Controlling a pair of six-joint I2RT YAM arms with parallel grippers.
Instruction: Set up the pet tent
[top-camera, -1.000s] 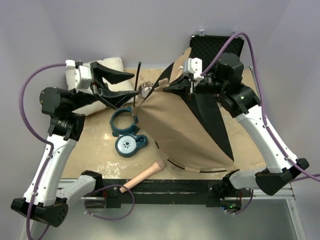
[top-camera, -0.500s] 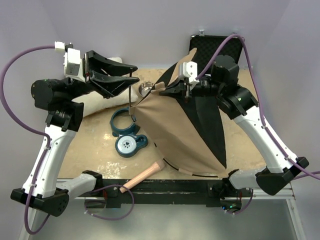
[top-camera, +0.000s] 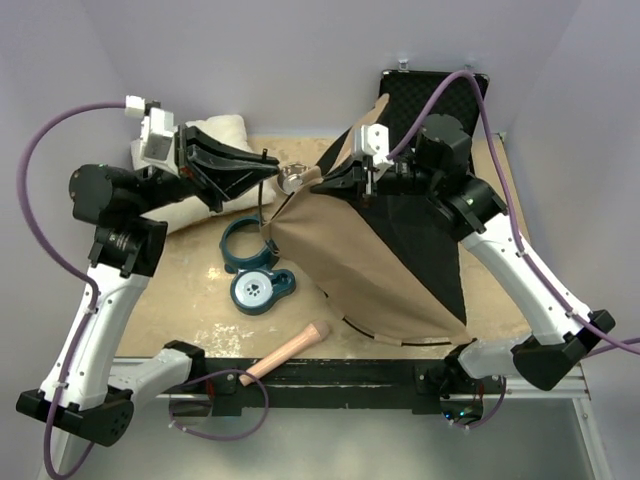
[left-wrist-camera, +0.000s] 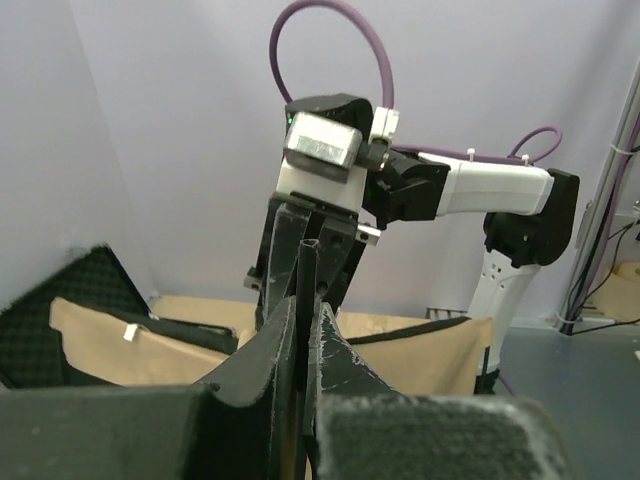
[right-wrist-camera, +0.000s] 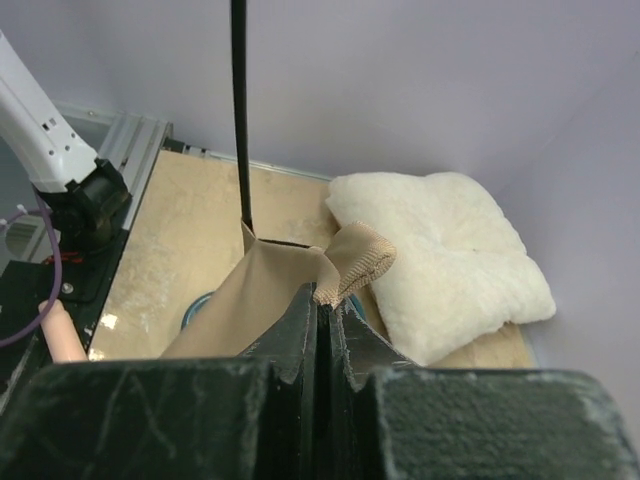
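Pet tent (top-camera: 345, 255): tan-brown fabric with a black mesh panel, partly raised on right half of bench (top-camera: 190, 310), peak lifted toward far side, lower hem resting near front rail. Pole (top-camera: 262, 195): thin, dark, upright at tent's left corner; in right wrist view, lower end of pole (right-wrist-camera: 240, 120) entering fabric at that corner. Left gripper (top-camera: 268, 168): closed tight on upper part of pole; in left wrist view, fingers (left-wrist-camera: 335, 350) pressed together with the pole (left-wrist-camera: 303, 270) running up between them. Right gripper (top-camera: 322, 182): clamped on tent's upper edge, just right of pole; from its own wrist camera, right gripper (right-wrist-camera: 322, 305) pinching tan fabric, webbing loop (right-wrist-camera: 358, 258) curling out past the tips. Pillow (top-camera: 215, 135): fluffy, white, at far left of bench, partly behind left arm. Case (top-camera: 430, 95): black, open, foam-lined, at far right behind tent. Teal ring (top-camera: 247, 245) and teal disc (top-camera: 260, 290) with white face: just beside each other, left of tent. Metal item (top-camera: 292, 178): small, shiny, between the two grippers, kind not clear. Handle (top-camera: 290, 350): pale, rod-shaped, lying slantwise near front edge.
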